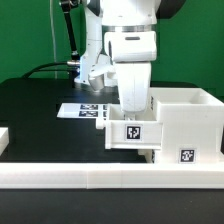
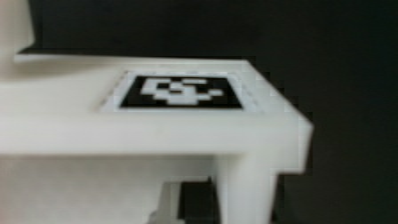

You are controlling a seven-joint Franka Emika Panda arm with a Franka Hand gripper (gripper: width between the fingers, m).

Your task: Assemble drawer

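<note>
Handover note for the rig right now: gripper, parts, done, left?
Gripper: down at the smaller tagged tray; fingers hidden in both views, so its state cannot be told.
Parts: the tray sits at the open side of the large casing, toward the exterior view's left. Marker board lies behind on the black table. White border bar runs along the front.
Done: one tray in the casing, another at it; how far in is unclear.
Left: seat it; a second tray shows below, already in the casing.

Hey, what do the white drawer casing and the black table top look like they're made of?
The drawer casing looks like white plastic, matte to slightly satin: even colour, thick smooth walls, no grain. Its square tag looks like printed paper or a sticker, though that is hard to tell. The table top looks dark and matte, possibly cloth or a coated board; the material is unclear.
</note>
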